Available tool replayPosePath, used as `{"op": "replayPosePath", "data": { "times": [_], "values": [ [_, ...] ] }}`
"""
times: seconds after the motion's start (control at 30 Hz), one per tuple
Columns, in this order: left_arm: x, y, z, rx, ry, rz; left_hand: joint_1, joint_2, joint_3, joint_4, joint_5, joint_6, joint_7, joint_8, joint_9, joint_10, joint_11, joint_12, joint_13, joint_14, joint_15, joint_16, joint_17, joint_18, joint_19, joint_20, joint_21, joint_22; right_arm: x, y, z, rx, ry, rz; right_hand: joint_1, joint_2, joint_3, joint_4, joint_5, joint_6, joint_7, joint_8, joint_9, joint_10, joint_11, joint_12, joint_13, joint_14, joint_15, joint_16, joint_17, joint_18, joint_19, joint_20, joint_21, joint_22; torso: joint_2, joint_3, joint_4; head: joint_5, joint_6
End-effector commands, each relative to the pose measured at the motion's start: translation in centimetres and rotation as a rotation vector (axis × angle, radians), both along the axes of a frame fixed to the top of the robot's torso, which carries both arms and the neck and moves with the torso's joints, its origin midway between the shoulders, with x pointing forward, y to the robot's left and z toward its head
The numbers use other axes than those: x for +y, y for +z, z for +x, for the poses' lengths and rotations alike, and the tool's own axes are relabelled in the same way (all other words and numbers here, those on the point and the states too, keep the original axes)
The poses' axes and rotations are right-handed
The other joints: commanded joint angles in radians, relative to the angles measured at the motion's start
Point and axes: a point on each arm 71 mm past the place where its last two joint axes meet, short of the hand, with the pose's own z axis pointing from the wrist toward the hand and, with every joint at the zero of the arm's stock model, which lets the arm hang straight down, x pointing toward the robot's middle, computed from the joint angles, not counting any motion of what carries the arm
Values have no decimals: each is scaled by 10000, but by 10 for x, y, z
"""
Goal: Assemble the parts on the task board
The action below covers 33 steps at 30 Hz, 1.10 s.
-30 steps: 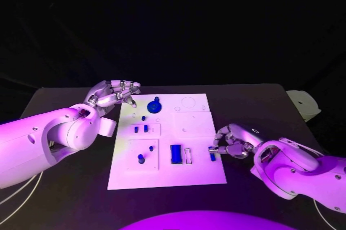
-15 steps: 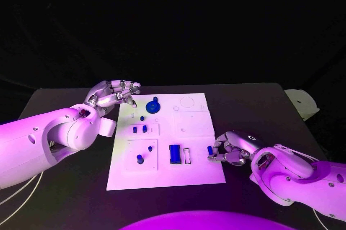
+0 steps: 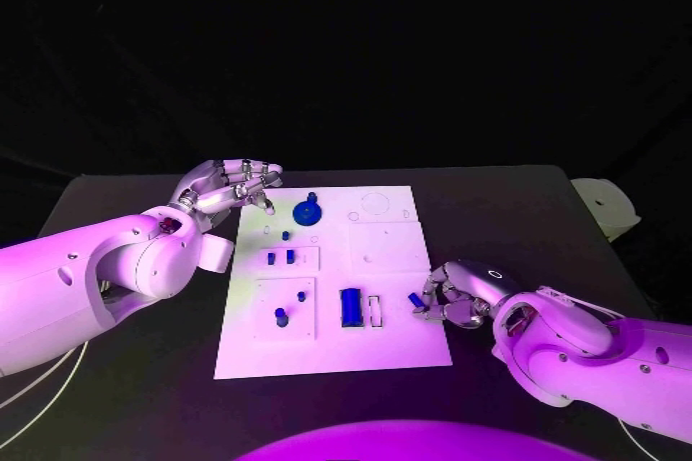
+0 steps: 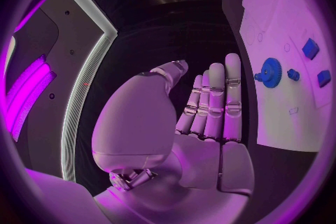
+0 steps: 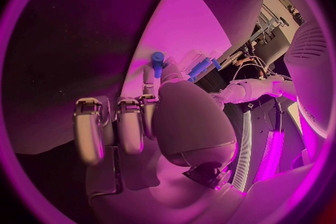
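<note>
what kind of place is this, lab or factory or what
Most likely a robotics lab or demo cell, not a factory line. A white task board with small blue parts, among them a blue gear, lies on a black table in a dark room, between the left hand and the right hand.

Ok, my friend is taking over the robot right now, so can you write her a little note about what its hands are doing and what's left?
Right robot hand: pinches a small blue peg over the right edge of the white task board.
Left robot hand: open, holds nothing, beyond the board's far left corner.
On the board: round blue gear at the far end, dark blue rectangular block near the middle, smaller blue pieces to its left.
Left: seat the peg; other holes look unfilled.
</note>
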Motion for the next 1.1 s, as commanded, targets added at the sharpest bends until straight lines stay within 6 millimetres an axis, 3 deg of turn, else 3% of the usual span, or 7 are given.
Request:
{"op": "replayPosePath", "data": {
  "times": [0.03,0.37,0.5,0.57,0.67,0.73,1.1],
  "values": [
    [-2,1,-1,-30,-188,-92,116,-5,-2,-38,8,-81,23,37,-10,-56,8,45,10,-73,29,38,-13,58,41,-11,-37,-13,2,-10,-3,277,433,-1126,646,280,306,-62,-411,65,-24,-90,-116,277,-115,-65,661,871,-87,-34,1844,-70,937,-62,-47,2536,-7,1,9,11,-21],
    [-1,1,-1,-12,-181,-81,116,-5,-2,-38,8,-81,23,37,-10,-56,8,45,10,-73,29,38,-13,58,41,-11,-37,-13,7,-14,-4,162,869,-1851,1673,-34,1528,-387,420,158,-81,-261,-185,240,-171,-111,642,868,-139,-44,1835,-66,931,-112,-67,2531,-12,-9,-1,23,-42],
    [-1,1,-1,-3,-180,-77,116,-5,-2,-38,8,-81,23,37,-10,-56,8,45,10,-73,29,38,-13,58,41,-11,-37,-13,9,-13,-4,112,853,-1785,1481,-577,3077,-331,730,101,-27,-216,-43,247,-152,-125,638,873,-105,-39,1860,-68,933,-101,-62,2533,-12,-2,-13,30,-38],
    [-1,1,-1,1,-182,-76,116,-5,-2,-38,8,-81,23,37,-10,-56,8,45,10,-73,29,38,-13,58,41,-11,-37,-13,9,-12,-5,97,782,-1614,1262,-676,3813,-253,823,34,7,-190,29,258,-139,-120,642,875,-90,-37,1868,-69,935,-92,-56,2534,-10,1,-7,38,-37],
    [-1,1,-1,5,-178,-73,116,-5,-2,-38,8,-81,23,37,-10,-56,8,45,10,-73,29,38,-13,58,41,-11,-37,-13,12,-9,-7,114,605,-1180,295,-1433,5849,-366,1070,-11,39,22,323,296,-145,-97,657,879,-85,-32,1885,-75,945,-58,-26,2542,-12,2,-1,51,-33],
    [-1,1,-1,6,-174,-71,113,-2,0,-30,9,-92,26,41,-14,-67,10,64,10,-76,31,45,-15,59,44,-9,-40,-14,13,-6,-8,180,455,-843,-479,-1752,6891,-703,1186,-62,29,164,530,313,-115,-87,664,881,-87,-31,1891,-76,947,-61,-20,2544,-14,-2,1,49,-29],
    [-2,1,-1,6,-176,-68,113,-2,0,-30,9,-92,26,41,-14,-67,10,64,10,-76,31,45,-15,59,44,-9,-40,-14,26,12,-9,270,-117,759,-1228,-1936,7484,-1101,1156,-92,-1,281,707,333,-109,-64,682,883,-85,-29,1901,-77,949,-71,-15,2545,-9,-4,1,81,-18]
  ]
}}
